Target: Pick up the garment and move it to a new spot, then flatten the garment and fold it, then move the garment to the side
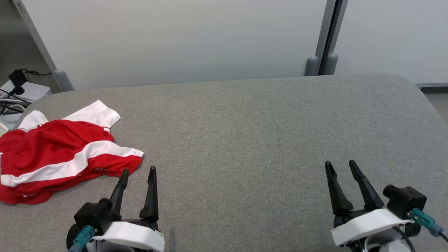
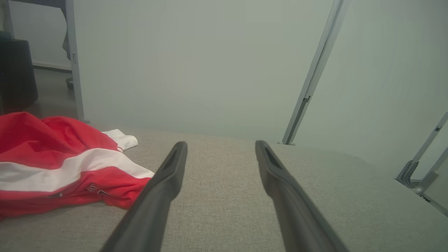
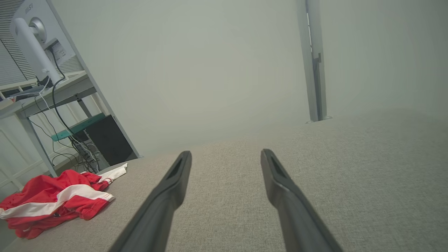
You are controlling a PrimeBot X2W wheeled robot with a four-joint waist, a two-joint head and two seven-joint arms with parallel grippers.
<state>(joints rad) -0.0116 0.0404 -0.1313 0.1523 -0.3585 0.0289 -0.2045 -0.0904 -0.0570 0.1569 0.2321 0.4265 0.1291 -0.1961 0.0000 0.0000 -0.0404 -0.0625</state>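
Garment (image 1: 59, 154) lies on the table (image 1: 245, 140), at its left end. Left claw (image 1: 138, 169) is just beside the garment's near right edge; contact cannot be determined. Right claw (image 1: 339, 162) is well to the garment's right. Partition panel (image 1: 175, 38) stands behind the garment.

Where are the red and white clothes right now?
In the head view the garment lies crumpled at the grey table's left edge, just ahead and left of the left gripper.
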